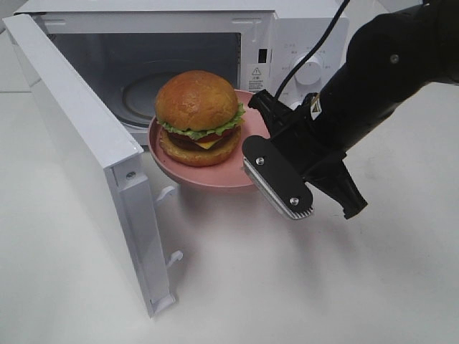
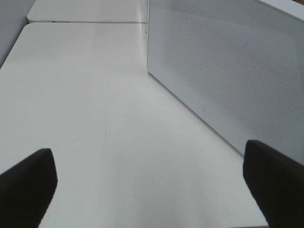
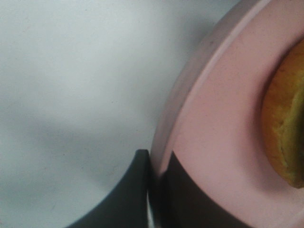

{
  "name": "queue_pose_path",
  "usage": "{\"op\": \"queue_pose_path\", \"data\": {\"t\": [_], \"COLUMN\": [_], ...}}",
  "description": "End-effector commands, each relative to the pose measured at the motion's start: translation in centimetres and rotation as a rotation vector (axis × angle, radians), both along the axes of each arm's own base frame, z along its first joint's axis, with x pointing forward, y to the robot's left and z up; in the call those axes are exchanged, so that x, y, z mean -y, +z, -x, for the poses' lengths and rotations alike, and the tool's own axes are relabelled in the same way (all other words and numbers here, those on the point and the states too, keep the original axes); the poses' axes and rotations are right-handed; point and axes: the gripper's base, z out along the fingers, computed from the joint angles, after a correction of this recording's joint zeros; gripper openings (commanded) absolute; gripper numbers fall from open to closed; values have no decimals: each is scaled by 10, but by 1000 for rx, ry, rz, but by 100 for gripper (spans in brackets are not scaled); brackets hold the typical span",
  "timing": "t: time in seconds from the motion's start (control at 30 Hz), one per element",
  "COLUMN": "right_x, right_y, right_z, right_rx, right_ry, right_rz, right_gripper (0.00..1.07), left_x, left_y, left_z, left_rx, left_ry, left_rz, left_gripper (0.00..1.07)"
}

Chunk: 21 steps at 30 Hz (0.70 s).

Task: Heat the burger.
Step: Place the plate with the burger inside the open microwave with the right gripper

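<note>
The burger (image 1: 198, 115), with a glossy golden bun, lettuce, cheese and a dark patty, sits on a round pink plate (image 1: 215, 178). The plate hangs in the air just in front of the open microwave (image 1: 301, 43), at the mouth of its cavity. My right gripper (image 1: 251, 149) is shut on the plate's right rim. In the right wrist view the gripper (image 3: 153, 164) pinches the plate (image 3: 213, 142), and an edge of the burger (image 3: 285, 137) shows. My left gripper (image 2: 152, 190) is open with nothing in it, over bare table beside the microwave's open door.
The microwave door (image 1: 79, 143) is swung fully open to the left, reaching toward the front of the white table (image 1: 287, 287). A glass turntable (image 1: 140, 93) lies inside the cavity. The control knob (image 1: 312, 72) sits on the right panel, behind my right arm.
</note>
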Motion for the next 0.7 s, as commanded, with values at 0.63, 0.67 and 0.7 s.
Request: {"op": "queue_pose_path", "data": {"t": [0.63, 0.67, 0.7], "right_x": [-36, -36, -39], "right_y": [3, 3, 3], "right_z": [-50, -50, -54], "right_rx": [81, 81, 82], "right_ry": [-34, -34, -38], "right_rz": [-80, -80, -85], "right_gripper": [0, 0, 0], "left_x": [1, 1, 1], "left_y": [0, 0, 0], "left_z": [3, 3, 3], "left_rx": [21, 21, 21], "left_ry": [-1, -1, -1], "left_rz": [5, 5, 5], "left_gripper": [100, 100, 100]}}
